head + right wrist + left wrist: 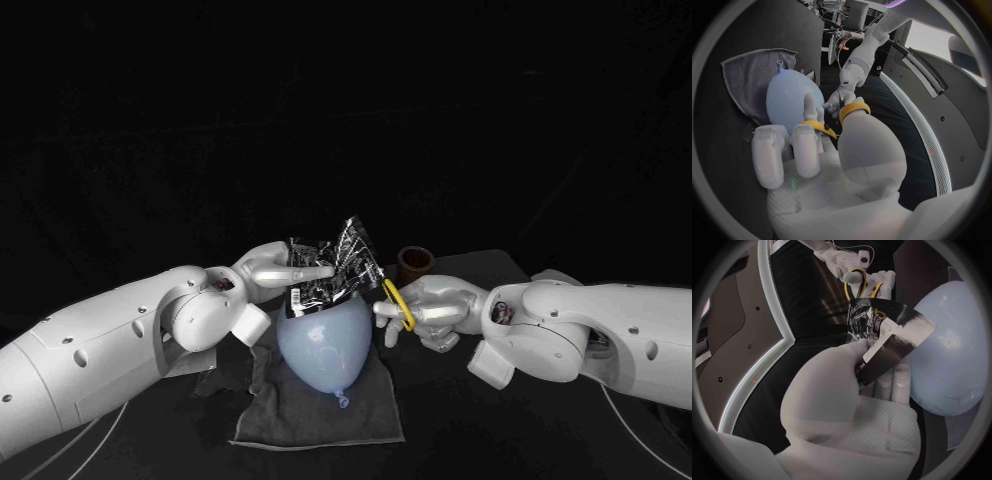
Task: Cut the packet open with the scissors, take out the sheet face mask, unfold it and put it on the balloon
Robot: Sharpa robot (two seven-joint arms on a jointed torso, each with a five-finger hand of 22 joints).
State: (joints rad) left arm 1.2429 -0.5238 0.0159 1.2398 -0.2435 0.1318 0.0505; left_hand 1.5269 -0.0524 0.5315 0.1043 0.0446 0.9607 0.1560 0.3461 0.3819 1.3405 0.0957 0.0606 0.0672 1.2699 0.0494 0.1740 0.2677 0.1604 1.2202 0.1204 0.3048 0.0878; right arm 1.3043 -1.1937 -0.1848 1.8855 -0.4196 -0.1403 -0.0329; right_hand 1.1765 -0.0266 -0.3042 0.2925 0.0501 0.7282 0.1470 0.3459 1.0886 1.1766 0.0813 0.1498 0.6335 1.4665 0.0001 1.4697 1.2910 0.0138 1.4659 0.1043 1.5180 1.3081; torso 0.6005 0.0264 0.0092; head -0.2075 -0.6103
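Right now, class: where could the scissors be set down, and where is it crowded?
Free: the near strip of the cloth past the knot of the balloon, and the black table between cloth and right arm. Crowded: the balloon's wide end, where the left hand with the packet, the scissors in the right hand and a brown cup meet.

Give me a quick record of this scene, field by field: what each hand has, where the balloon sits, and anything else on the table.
left hand: holds the packet upright at the balloon's far end
right hand: holds the scissors, yellow handles on its fingers, beside the packet
balloon: pale blue, lying on a grey cloth, knot toward the robot
cup: brown, on the table behind the right hand
packet cut: cannot tell
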